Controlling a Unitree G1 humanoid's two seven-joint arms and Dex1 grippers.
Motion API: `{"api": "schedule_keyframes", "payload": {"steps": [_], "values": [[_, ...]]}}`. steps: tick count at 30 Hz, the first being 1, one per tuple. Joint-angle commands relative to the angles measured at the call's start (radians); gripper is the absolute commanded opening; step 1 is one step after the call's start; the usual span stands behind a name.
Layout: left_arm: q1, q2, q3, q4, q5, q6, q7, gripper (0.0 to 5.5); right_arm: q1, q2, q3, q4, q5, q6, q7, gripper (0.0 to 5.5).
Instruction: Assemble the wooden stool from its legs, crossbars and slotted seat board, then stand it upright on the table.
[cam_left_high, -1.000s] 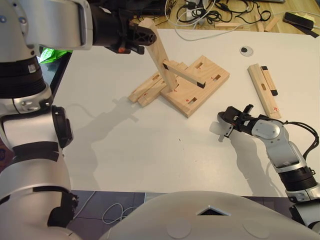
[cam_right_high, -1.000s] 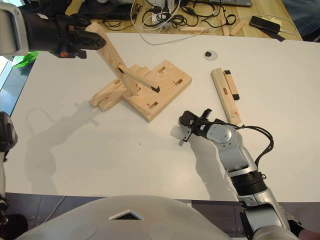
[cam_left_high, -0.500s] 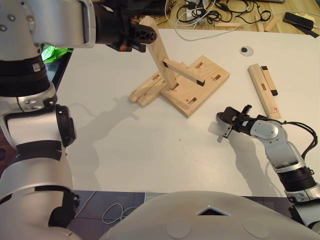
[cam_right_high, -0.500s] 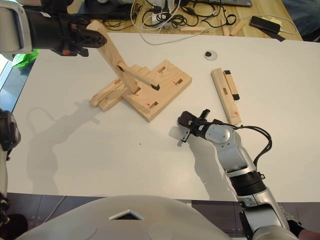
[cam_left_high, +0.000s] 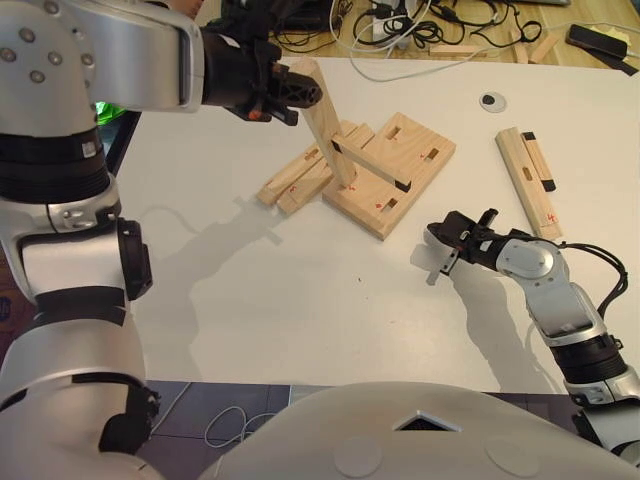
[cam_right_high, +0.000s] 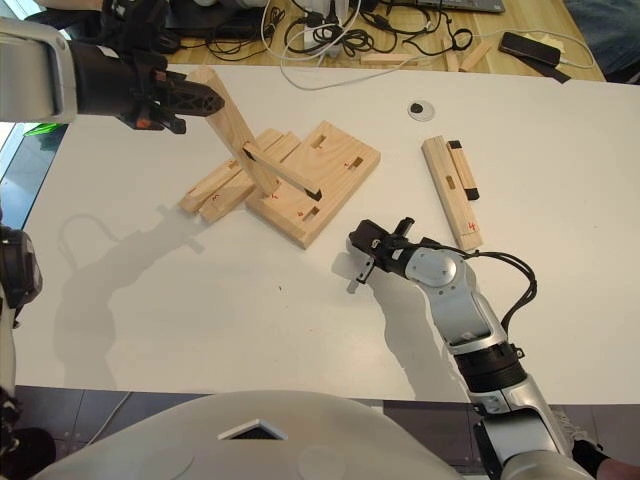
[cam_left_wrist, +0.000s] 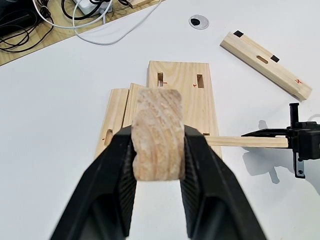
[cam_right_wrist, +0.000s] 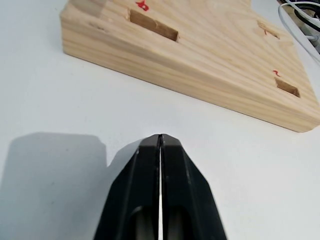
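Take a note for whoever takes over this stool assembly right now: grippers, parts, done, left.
Left gripper: jaws shut on the top of a tilted leg, crossbar attached, lower end at the seat board; seated or not, cannot tell.
Right gripper: jaws shut, empty, over the table by the board's near corner.
Spare pieces lie at the board's left; another pair lies apart, right.
Left: remaining legs, then stand it upright.

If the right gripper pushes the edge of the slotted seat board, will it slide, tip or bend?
It would probably slide: the slotted seat board lies flat on the smooth table. Bending seems unlikely, since the wood looks thick. It might pivot, as the leg in the left gripper seems to press one side.
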Motion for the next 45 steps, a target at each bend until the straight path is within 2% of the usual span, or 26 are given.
{"api": "schedule_keyframes", "payload": {"steps": [1, 3, 4, 9, 13, 15, 16, 19, 21, 26, 30, 34, 39, 44, 45], "values": [[0.003, -0.048, -0.045, 0.015, 0.077, 0.016, -0.028, 1.02, -0.006, -0.002, 0.002, -0.004, -0.003, 0.002, -0.001, 0.0], [-0.02, -0.075, -0.017, 0.024, 0.114, 0.016, -0.045, 1.02, 0.005, -0.009, 0.003, -0.006, -0.004, -0.001, -0.001, 0.0], [-0.032, -0.09, 0.003, 0.022, 0.131, 0.012, -0.055, 1.31, 0.007, -0.011, 0.003, -0.006, -0.004, -0.002, 0.0, 0.0], [-0.104, -0.147, 0.066, -0.04, 0.249, -0.107, -0.072, 2.03, 0.003, -0.004, 0.009, 0.004, -0.004, -0.006, -0.002, 0.0], [-0.138, -0.167, 0.067, -0.103, 0.303, -0.178, -0.13, 2.59, 0.003, -0.009, 0.004, 0.01, 0.001, -0.013, 0.002, 0.0], [-0.141, -0.167, 0.059, -0.12, 0.353, -0.256, -0.157, 2.9, 0.0, -0.011, 0.002, 0.015, 0.001, -0.018, 0.004, 0.0], [-0.165, -0.165, 0.059, -0.095, 0.41, -0.355, -0.171, 3.02, -0.001, -0.012, 0.002, 0.017, 0.002, -0.019, 0.005, 0.0], [-0.198, -0.083, 0.016, 0.105, 0.638, -0.591, -0.182, 3.17, -0.004, -0.014, 0.0, 0.021, 0.003, -0.021, 0.007, 0.0], [-0.12, -0.011, -0.005, 0.239, 0.744, -0.643, -0.196, 3.17, -0.007, -0.019, -0.002, 0.018, 0.006, -0.021, 0.016, 0.0], [0.198, 0.11, -0.088, 0.392, 0.86, -0.751, -0.435, 3.17, -0.008, -0.041, -0.015, 0.017, 0.011, -0.029, 0.039, 0.0], [0.361, 0.107, -0.12, 0.355, 0.887, -0.793, -0.578, 3.17, -0.012, -0.053, -0.018, 0.002, 0.015, -0.022, 0.057, 0.0], [0.471, 0.112, -0.119, 0.221, 0.897, -0.758, -0.63, 3.17, -0.009, -0.064, -0.022, -0.01, 0.018, -0.022, 0.071, 0.0], [0.581, 0.078, -0.087, 0.068, 0.874, -0.664, -0.633, 4.0, 0.002, -0.072, -0.025, -0.03, 0.02, -0.012, 0.077, 0.0], [0.608, 0.02, -0.081, 0.06, 0.908, -0.661, -0.586, 4.73, 0.0, -0.074, -0.023, -0.04, 0.026, -0.004, 0.08, 0.0], [0.608, 0.012, -0.082, 0.062, 0.912, -0.664, -0.585, 4.73, 0.0, -0.074, -0.023, -0.042, 0.027, -0.003, 0.08, 0.0]]}}
